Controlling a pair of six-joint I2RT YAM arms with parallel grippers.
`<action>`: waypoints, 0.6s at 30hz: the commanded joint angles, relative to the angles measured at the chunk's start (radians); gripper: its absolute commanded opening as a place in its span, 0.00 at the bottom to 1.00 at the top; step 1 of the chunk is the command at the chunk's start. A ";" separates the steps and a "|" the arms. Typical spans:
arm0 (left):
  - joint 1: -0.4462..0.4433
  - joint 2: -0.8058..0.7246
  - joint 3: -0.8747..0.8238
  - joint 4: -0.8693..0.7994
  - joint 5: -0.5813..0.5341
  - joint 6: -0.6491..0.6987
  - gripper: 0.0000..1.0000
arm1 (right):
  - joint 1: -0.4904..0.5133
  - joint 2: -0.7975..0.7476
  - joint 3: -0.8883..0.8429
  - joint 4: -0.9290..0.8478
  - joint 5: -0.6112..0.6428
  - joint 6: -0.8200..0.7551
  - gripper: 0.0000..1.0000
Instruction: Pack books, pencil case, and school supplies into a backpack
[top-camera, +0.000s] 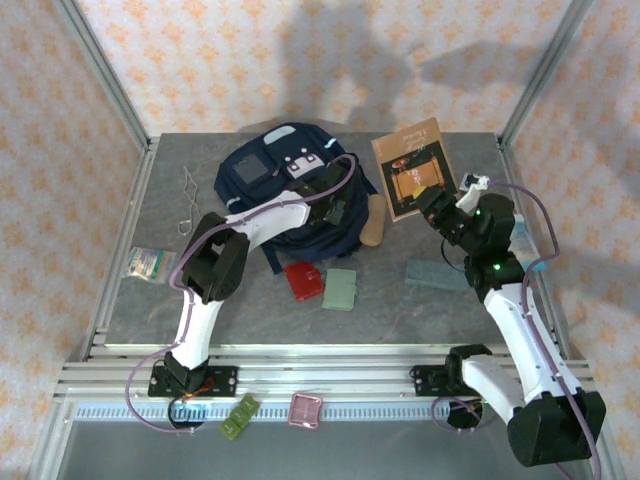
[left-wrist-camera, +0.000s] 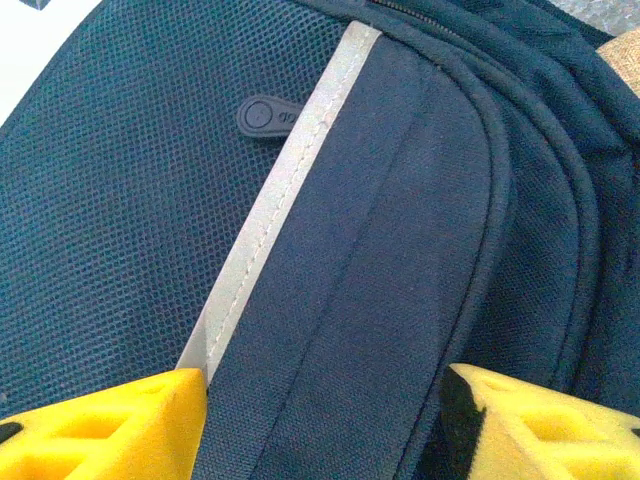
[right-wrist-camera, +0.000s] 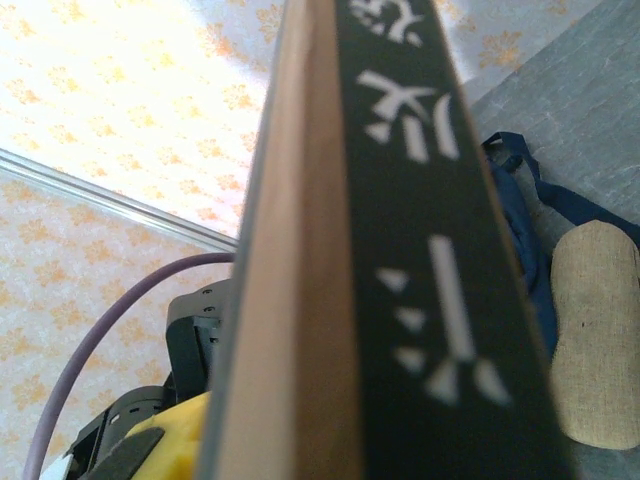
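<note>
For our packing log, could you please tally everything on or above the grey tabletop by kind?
Backpack: 1
Book: 1
Pencil case: 1
Flat supplies (red case, green case, grey slab): 3
Plastic packets: 2
Metal tool: 1
Total: 9

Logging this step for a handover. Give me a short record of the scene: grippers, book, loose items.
left gripper: open, over backpack
right gripper: shut on brown book
pencil case: on table, beside backpack
red case, green case, grey slab: on table, unpacked
</note>
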 joint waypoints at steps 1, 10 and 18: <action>-0.009 0.016 0.022 -0.072 -0.082 0.051 0.64 | -0.008 -0.020 -0.008 0.100 -0.024 -0.018 0.00; -0.012 -0.094 -0.054 -0.004 0.060 0.058 0.67 | -0.008 0.000 -0.014 0.125 -0.048 -0.008 0.00; -0.039 -0.033 -0.054 -0.036 -0.104 0.118 0.68 | -0.008 0.009 -0.021 0.152 -0.068 0.010 0.00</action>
